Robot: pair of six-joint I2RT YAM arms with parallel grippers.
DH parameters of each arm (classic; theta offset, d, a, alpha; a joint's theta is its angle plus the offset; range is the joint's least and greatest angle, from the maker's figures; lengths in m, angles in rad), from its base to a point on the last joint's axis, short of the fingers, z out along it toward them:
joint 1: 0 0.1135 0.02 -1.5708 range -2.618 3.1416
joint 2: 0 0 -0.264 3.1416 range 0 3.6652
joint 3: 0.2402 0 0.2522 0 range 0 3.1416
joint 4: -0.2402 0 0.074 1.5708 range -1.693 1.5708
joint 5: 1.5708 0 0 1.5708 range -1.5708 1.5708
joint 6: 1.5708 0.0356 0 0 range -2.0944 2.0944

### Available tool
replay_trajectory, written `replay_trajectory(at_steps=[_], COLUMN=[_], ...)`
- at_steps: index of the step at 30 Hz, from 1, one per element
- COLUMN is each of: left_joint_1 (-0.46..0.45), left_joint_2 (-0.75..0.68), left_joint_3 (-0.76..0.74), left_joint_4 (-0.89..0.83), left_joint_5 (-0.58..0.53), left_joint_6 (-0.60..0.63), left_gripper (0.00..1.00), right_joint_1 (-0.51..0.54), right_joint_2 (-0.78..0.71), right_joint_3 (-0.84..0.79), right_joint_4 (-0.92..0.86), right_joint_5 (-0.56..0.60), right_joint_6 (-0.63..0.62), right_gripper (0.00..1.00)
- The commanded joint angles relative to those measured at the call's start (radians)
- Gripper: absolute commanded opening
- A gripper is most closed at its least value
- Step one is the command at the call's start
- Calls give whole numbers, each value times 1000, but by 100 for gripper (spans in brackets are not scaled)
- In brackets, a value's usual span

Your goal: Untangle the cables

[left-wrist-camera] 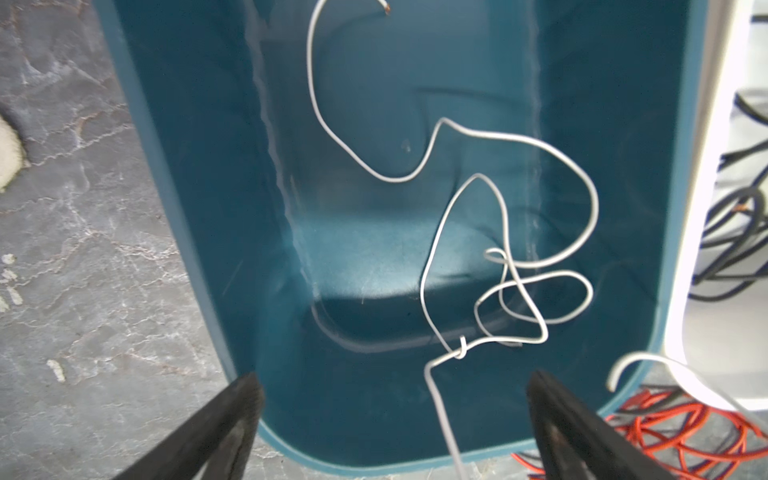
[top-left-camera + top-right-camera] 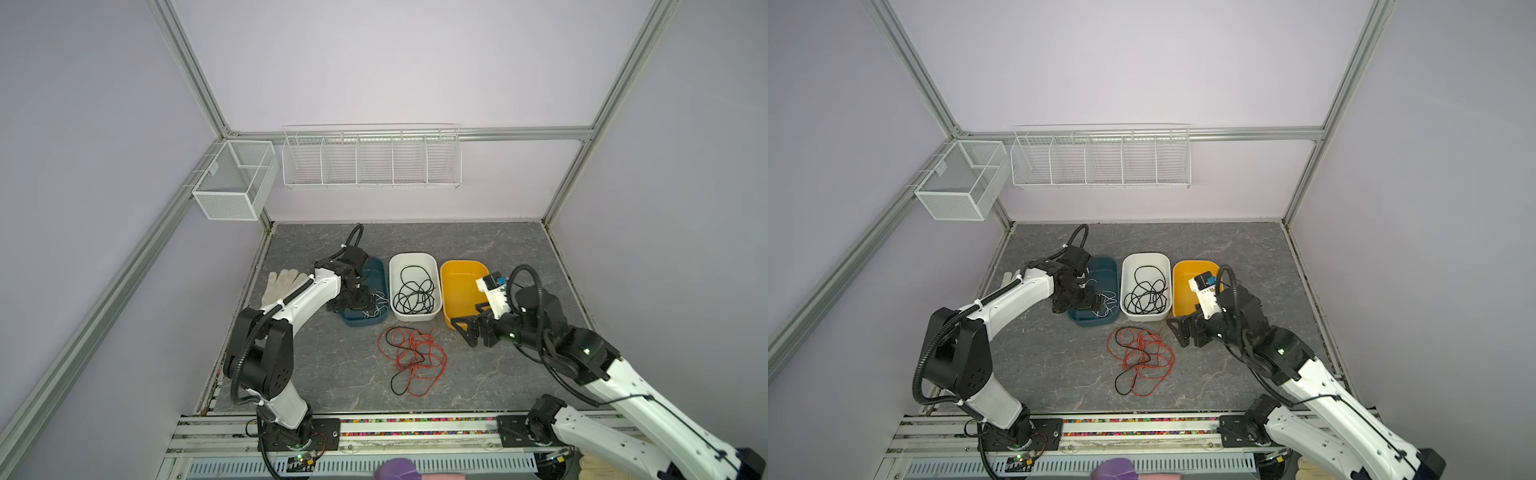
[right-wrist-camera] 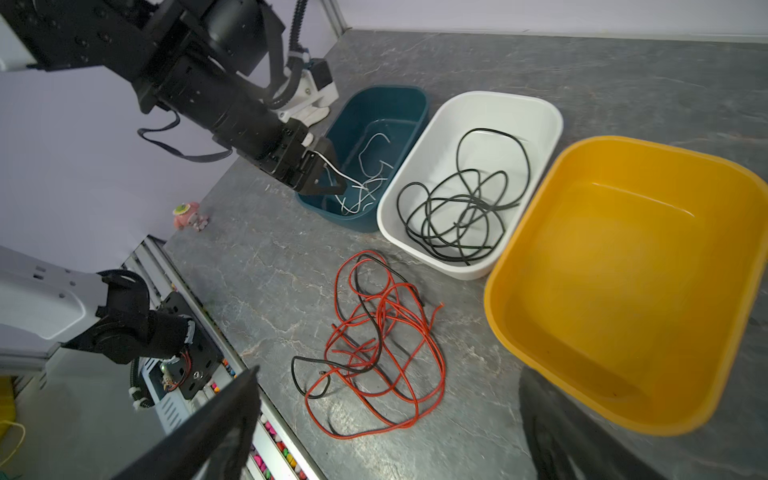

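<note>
A loose tangle of red cables (image 2: 415,357) (image 2: 1144,357) (image 3: 386,332) with one black cable (image 3: 376,328) through it lies on the grey table in front of three bins. Several black cables (image 2: 413,293) (image 3: 457,216) are coiled in the white bin (image 2: 413,257). A white cable (image 1: 444,120) (image 3: 365,183) curls in the teal bin (image 2: 365,322) (image 1: 208,166). My left gripper (image 2: 355,299) (image 2: 1084,301) (image 1: 395,390) hangs open over the teal bin's near end, and the white cable's end passes loosely between its jaws. My right gripper (image 2: 467,318) (image 2: 1183,320) (image 3: 388,382) is open and empty, right of the tangle.
The yellow bin (image 2: 461,282) (image 3: 623,270) stands empty just behind my right gripper. A white glove (image 2: 282,284) lies left of the left arm. White wire baskets (image 2: 372,160) hang on the back wall. A small pink toy (image 3: 187,216) sits at the table's left edge.
</note>
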Motion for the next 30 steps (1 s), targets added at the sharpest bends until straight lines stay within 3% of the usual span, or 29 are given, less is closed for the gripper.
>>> replay_trajectory(at_steps=[1, 10, 14, 28, 30], left_joint_1=[-5, -5, -5, -5, -5], left_joint_2=[-22, -75, -91, -107, -103], left_joint_3=[10, -10, -21, -36, -34], left_joint_4=[-47, -30, -19, -4, -6], left_joint_5=[15, 87, 114, 136, 135], left_joint_6=[40, 87, 111, 138, 137], left_gripper=[99, 99, 99, 99, 99], right_joint_1=[75, 87, 86, 44, 45], right_joint_2=[133, 440, 549, 763, 779], right_joint_3=[74, 149, 180, 263, 271], right_joint_4=[136, 341, 396, 481, 480], right_joint_5=[-38, -223, -267, -345, -345], right_joint_6=[-70, -174, -206, -272, -279], right_gripper=[87, 71, 69, 59, 53])
